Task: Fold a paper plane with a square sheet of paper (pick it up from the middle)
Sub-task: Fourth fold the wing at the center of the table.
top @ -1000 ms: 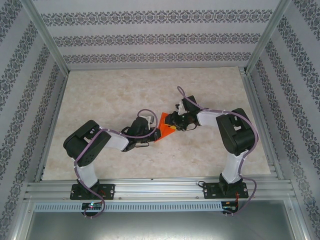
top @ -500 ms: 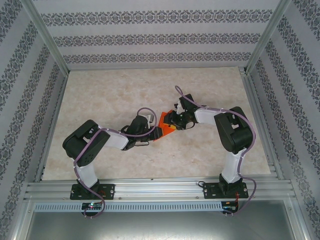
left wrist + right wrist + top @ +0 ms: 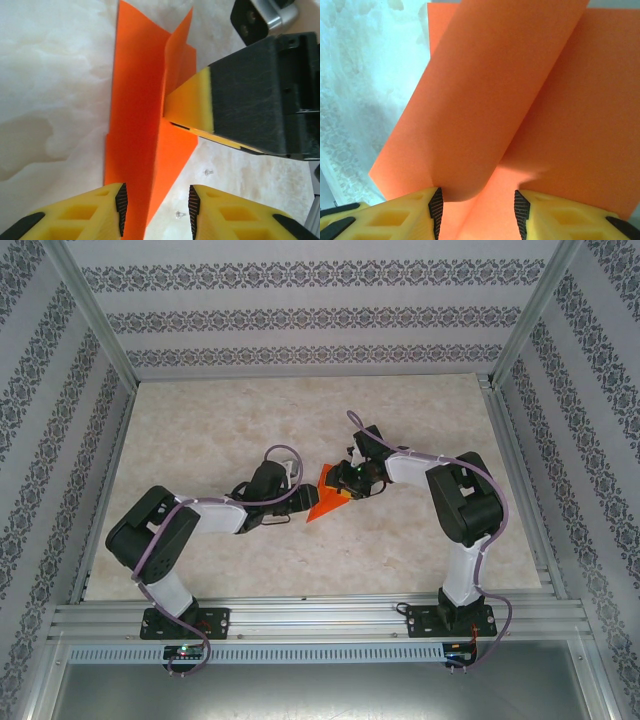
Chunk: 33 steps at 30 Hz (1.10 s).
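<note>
**Left arm swinging wide, right gripper open around the paper**

Swinging out to its own side, the left arm is now stretching lower and flatter across the table (image 3: 200,420) than half a second ago. The left gripper (image 3: 301,504) is sitting just short of the paper (image 3: 326,502). The right gripper (image 3: 343,483) is keeping still at the paper.

The paper is sitting near the table's middle, between the two grippers, and is partly folded. From the left wrist, one flap is rising off a long crease, and the pointed end is reaching down between the left fingers (image 3: 107,210). Those fingers are standing apart, released. One pad is lying against the paper's edge and the other is staying clear of it.

The right gripper is part open around the paper: from the left wrist, its yellow pads (image 3: 190,100) are sitting at the raised flap. From the right wrist, a curled fold is lying between its fingers (image 3: 405,212), with the marbled table showing at the left. Whether the paper is touching the table, I cannot tell.
</note>
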### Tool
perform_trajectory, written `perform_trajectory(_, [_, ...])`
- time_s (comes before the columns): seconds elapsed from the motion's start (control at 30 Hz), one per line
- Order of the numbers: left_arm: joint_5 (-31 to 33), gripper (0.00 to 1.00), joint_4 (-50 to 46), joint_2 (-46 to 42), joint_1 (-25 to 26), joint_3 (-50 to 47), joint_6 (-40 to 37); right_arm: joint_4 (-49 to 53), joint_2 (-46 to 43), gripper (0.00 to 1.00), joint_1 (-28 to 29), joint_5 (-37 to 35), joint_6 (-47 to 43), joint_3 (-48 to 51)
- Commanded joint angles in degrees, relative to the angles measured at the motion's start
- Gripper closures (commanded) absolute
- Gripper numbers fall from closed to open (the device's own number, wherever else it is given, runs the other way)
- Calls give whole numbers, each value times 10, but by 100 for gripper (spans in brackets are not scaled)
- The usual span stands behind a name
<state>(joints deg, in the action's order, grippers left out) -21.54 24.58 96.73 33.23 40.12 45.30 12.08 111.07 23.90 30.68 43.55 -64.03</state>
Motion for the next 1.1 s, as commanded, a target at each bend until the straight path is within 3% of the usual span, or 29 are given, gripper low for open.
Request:
perform_trajectory(0.0, [-36, 63, 9, 2, -6, 14, 7, 62, 53, 53, 3, -92, 12, 19])
perform_trajectory(0.17, [-69, 72, 34, 17, -6, 29, 15, 75, 58, 53, 4, -105, 23, 16])
perform_trajectory(0.33, [-87, 78, -9, 38, -6, 60, 5, 90, 69, 53, 4, -111, 27, 7])
perform_trajectory(0.63, [-65, 86, -77, 72, -6, 92, -8, 101, 76, 54, 4, -118, 29, 6])
perform_trajectory(1.07, [-40, 88, -93, 88, -7, 97, -14, 114, 95, 55, 4, -145, 24, 5])
